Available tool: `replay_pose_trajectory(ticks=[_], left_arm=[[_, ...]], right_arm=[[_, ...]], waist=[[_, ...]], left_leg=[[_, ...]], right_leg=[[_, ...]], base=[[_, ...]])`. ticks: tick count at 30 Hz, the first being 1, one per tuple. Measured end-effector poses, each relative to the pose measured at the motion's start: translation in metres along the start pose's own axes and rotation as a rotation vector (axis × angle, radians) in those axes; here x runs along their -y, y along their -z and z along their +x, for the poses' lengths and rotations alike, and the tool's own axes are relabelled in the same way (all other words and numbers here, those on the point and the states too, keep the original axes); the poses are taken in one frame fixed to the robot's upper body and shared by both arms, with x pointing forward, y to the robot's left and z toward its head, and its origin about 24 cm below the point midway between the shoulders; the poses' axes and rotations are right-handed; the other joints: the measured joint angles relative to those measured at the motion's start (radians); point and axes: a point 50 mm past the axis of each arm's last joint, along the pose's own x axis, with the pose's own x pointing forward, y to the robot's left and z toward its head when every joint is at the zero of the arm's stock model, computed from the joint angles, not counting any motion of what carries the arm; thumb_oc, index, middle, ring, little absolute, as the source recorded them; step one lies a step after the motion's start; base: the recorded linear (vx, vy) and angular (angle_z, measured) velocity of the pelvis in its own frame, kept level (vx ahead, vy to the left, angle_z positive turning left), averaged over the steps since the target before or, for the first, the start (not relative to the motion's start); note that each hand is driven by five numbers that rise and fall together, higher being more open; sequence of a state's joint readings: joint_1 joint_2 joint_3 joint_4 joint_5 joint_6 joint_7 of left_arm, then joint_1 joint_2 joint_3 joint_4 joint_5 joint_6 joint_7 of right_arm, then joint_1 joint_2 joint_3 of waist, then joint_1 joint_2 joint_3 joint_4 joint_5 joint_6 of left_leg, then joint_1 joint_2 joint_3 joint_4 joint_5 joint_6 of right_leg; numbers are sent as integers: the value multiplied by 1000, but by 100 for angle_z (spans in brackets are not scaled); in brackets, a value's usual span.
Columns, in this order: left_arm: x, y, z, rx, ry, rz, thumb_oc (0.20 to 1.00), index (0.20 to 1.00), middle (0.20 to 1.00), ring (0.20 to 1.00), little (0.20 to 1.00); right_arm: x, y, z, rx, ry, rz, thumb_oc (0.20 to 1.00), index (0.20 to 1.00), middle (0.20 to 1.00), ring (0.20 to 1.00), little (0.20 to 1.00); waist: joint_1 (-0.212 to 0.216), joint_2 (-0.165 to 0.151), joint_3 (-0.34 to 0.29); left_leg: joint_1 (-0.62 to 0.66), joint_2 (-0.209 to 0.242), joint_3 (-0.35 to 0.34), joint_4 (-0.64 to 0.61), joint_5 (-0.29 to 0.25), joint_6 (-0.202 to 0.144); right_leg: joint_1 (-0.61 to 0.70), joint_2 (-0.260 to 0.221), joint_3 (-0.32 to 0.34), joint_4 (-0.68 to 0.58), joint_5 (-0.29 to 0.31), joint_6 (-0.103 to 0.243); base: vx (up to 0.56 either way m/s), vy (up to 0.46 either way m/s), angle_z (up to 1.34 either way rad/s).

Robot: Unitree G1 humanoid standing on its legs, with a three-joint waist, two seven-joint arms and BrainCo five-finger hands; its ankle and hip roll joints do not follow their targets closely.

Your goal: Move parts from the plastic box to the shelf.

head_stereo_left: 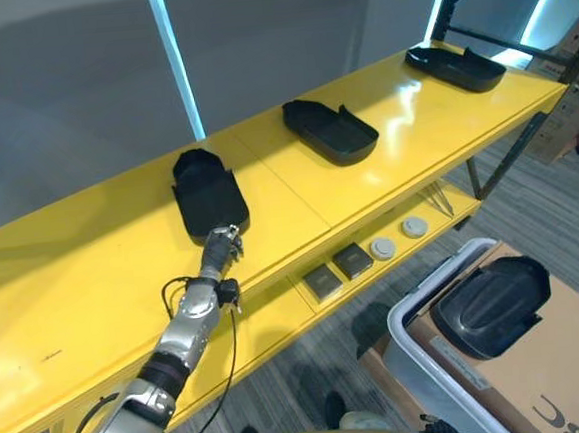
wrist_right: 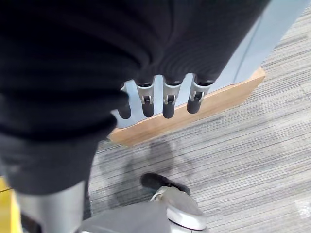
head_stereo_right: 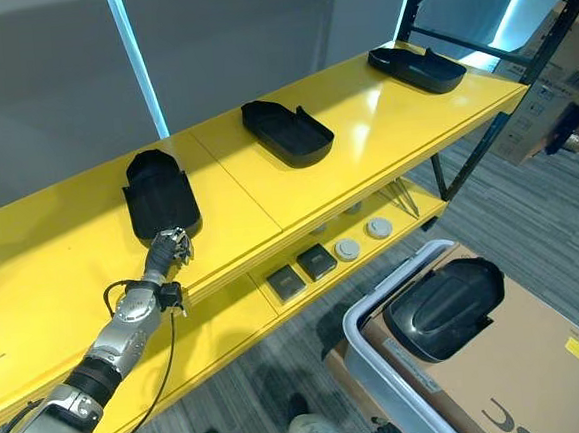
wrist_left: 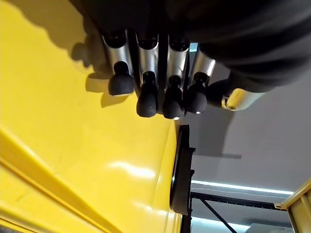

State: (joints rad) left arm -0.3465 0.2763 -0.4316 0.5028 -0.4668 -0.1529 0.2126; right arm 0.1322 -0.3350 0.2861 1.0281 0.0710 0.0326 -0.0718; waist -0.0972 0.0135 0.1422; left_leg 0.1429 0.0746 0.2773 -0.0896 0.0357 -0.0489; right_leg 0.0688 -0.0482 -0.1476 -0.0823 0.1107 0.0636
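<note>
Yellow shelf (head_stereo_left: 94, 282) boards run across the left eye view, and we count three black parts on the top level: the near part (head_stereo_left: 208, 191), a middle part (head_stereo_left: 329, 130) and a far part (head_stereo_left: 454, 66). One more part (head_stereo_left: 492, 306) sits in the plastic box (head_stereo_left: 413, 352) on the floor at lower right — so we judge the job mostly done, with one piece left. Our left hand (head_stereo_left: 222, 246) reaches over the shelf edge, its tips at the near part's closest end.

From the right eye view the layout reads the same, with small items (head_stereo_right: 318, 261) on the lower board.

Up close in the left wrist view, the fingers (wrist_left: 147, 94) are closed on the near part's end, just above the yellow surface.

Over in the right wrist view, our right hand (wrist_right: 165, 99) hangs above grey carpet (wrist_right: 252, 145), fingers loose and empty.
</note>
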Motion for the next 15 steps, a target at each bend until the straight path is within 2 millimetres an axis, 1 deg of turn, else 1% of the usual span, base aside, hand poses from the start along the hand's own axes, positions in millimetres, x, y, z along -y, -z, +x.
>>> replay_pose_trajectory(ticks=[6,7,8,9,10,13,15], left_arm=[[1,0,0,0,-2,-2,200,200,200,200,200],[1,0,0,1,-1,-3,244,244,244,244,244],[1,0,0,1,2,-3,385,385,385,385,385],[1,0,0,1,4,-3,900,900,900,900,900],[1,0,0,2,10,-4,1000,1000,1000,1000,1000],[4,-5,-2,28,52,-11,1000,1000,1000,1000,1000],[6,-15,-10,77,95,-16,1000,1000,1000,1000,1000]], right_arm=[[-1,1,0,-3,-6,-7,1000,1000,1000,1000,1000],[-1,1,0,-3,-5,-8,1000,1000,1000,1000,1000],[-1,0,0,-3,-5,-8,1000,1000,1000,1000,1000],[-1,0,0,-2,-5,-8,1000,1000,1000,1000,1000],[-1,0,0,-1,-6,-7,1000,1000,1000,1000,1000],[0,-3,1,5,-3,-7,1000,1000,1000,1000,1000],[0,-3,1,8,-2,-5,1000,1000,1000,1000,1000]], waist=[[-1,-5,-3],[-1,-6,-5],[0,-8,-7],[0,-10,-9],[1,-12,-11],[9,-17,-13],[14,-17,-13]], left_leg=[[0,0,0,0,0,0],[0,0,0,0,0,1],[0,0,0,0,1,2],[0,0,0,0,1,2],[-1,0,0,0,1,2],[-1,0,0,0,2,3],[-2,0,-1,0,2,3]], right_leg=[[0,0,1,0,0,0],[0,0,0,0,0,0],[0,0,0,0,0,0],[0,0,0,0,0,0],[0,0,0,0,0,0],[-1,0,0,0,0,0],[0,-1,-2,0,1,-1]], base=[[0,0,0],[0,0,0],[0,0,0],[0,0,0],[-34,29,0],[-39,36,0],[-51,61,2]])
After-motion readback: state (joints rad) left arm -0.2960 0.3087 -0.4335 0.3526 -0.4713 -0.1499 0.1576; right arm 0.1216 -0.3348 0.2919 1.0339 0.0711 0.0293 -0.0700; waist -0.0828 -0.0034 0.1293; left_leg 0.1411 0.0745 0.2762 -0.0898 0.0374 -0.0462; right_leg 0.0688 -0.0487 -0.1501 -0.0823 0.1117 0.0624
